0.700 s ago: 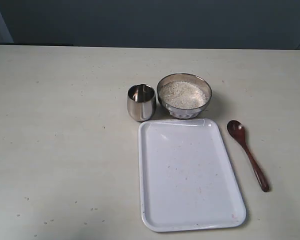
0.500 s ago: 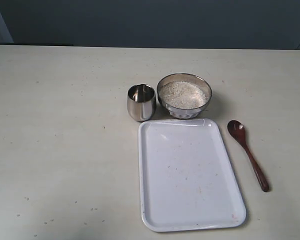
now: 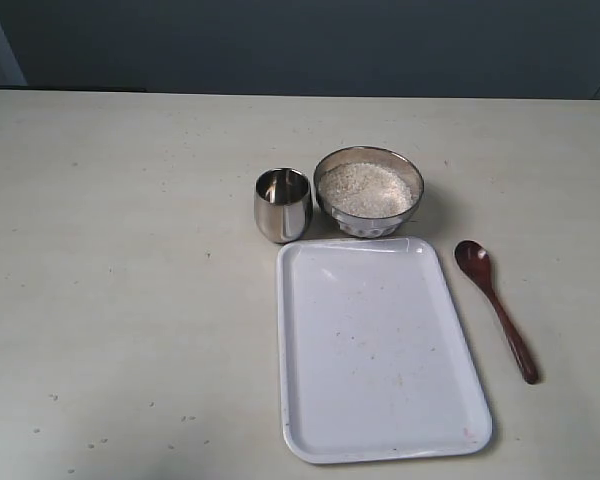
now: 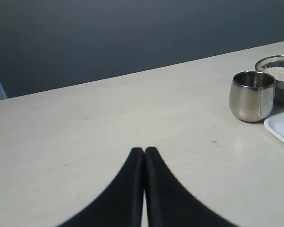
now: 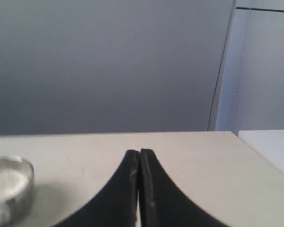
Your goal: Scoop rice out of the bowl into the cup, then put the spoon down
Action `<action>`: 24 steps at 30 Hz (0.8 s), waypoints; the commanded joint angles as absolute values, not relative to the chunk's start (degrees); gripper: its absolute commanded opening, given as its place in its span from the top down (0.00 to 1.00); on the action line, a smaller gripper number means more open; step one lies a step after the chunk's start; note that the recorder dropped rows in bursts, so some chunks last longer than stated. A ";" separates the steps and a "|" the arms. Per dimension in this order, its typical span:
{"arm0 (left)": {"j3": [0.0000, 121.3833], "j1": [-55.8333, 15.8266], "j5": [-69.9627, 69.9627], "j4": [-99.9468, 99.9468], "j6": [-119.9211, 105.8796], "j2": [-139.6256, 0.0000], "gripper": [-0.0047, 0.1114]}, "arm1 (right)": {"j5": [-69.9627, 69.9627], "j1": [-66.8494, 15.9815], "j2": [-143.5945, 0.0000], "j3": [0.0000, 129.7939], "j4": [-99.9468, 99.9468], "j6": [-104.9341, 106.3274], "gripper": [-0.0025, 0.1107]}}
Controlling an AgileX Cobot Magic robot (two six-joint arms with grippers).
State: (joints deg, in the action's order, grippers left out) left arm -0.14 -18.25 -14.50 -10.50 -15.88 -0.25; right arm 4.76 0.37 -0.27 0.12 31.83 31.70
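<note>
The steel bowl (image 3: 369, 191) stands mid-table, filled with white rice (image 3: 366, 188). Just left of it stands the small steel cup (image 3: 282, 204), empty as far as I can see. The dark wooden spoon (image 3: 495, 307) lies on the table right of the tray, its oval end toward the bowl. Neither arm shows in the exterior view. My left gripper (image 4: 144, 150) is shut and empty over bare table, with the cup (image 4: 252, 96) and the bowl (image 4: 277, 74) far off. My right gripper (image 5: 139, 152) is shut and empty, with the bowl (image 5: 9, 194) off to one side.
A white rectangular tray (image 3: 380, 348) lies in front of the cup and bowl, bare but for a few specks. A dark wall runs behind the table's far edge. A white surface (image 5: 270, 146) borders the table in the right wrist view.
</note>
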 commanded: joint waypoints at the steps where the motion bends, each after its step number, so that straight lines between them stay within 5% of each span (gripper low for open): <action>1: 0.00 -18.54 -13.80 -10.53 -15.56 0.00 0.96 | -4.50 0.71 0.00 0.00 51.93 26.94 0.98; 12: 0.00 -18.54 -13.80 -10.53 -15.56 0.00 0.96 | -10.85 0.71 0.00 0.68 78.08 18.00 0.98; 19: 0.00 -18.54 -13.80 -10.53 -15.56 0.00 0.96 | -4.01 0.59 0.00 4.06 76.79 17.48 0.98; 24: 0.00 -18.54 -13.80 -10.53 -15.56 0.00 0.96 | 7.51 0.59 -0.54 13.10 55.78 23.56 0.98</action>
